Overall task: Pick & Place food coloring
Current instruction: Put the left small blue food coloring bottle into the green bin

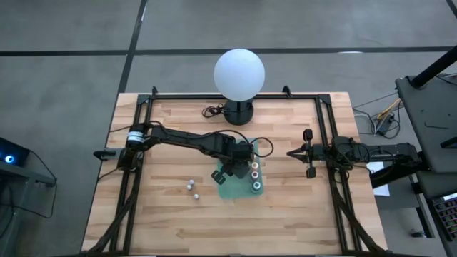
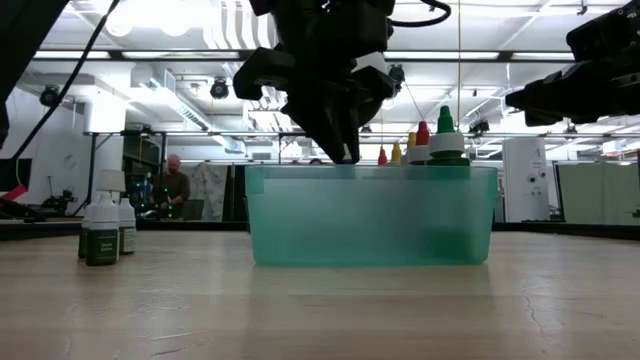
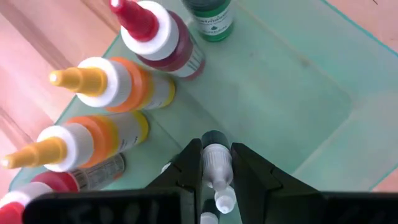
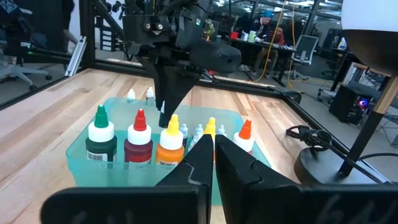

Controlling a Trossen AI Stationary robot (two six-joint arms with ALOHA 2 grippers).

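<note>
**Green tub received another bottle**

Translucent green tub [image 1: 241,187] on the bench held the coloured bottles [image 3: 112,90]. Above it, the left end effector [image 3: 216,167] pinched a small whitish bottle [image 3: 216,163], seemingly mid-placement; lowering and release appeared next. The right end effector [image 1: 290,152], pressed together, waited beside the tub.

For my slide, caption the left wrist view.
Left gripper holds a small bottle over the green bin.

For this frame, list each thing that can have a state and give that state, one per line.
Left pincer: shut on a small white-capped bottle, over the green bin.
Right pincer: shut, empty, waiting at the table's right side.
Green bin: open-topped, holding bottles.
Coloured-top bottles: upright in the bin, along one wall.
Three small bottles: upright on the table, outside the bin.
Globe lamp: upright at the table's far edge.
</note>
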